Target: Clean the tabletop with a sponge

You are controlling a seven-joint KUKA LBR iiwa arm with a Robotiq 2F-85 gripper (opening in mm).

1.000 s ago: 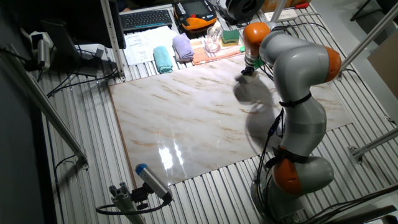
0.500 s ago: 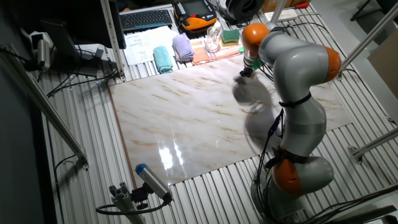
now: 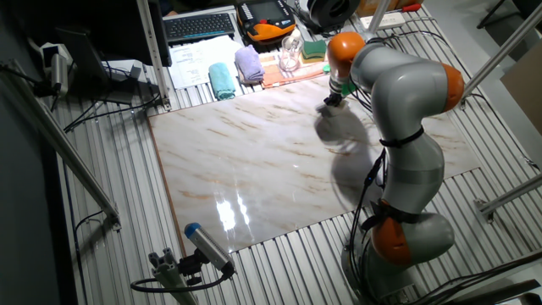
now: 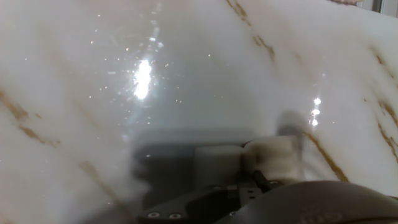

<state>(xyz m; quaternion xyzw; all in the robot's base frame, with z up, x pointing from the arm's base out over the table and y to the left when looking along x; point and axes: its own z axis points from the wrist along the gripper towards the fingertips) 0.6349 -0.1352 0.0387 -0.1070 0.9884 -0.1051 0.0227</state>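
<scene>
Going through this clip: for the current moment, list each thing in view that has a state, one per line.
tabletop: flat on the ribbed metal surface, glossy, glare spots showing.
sponge: lying off the slab, past its far edge.
hand: pointing down at the slab, shut, no sponge in it.
teal cloth: folded, lying off the slab.
lilac cloth: folded, beside the teal one.
</scene>
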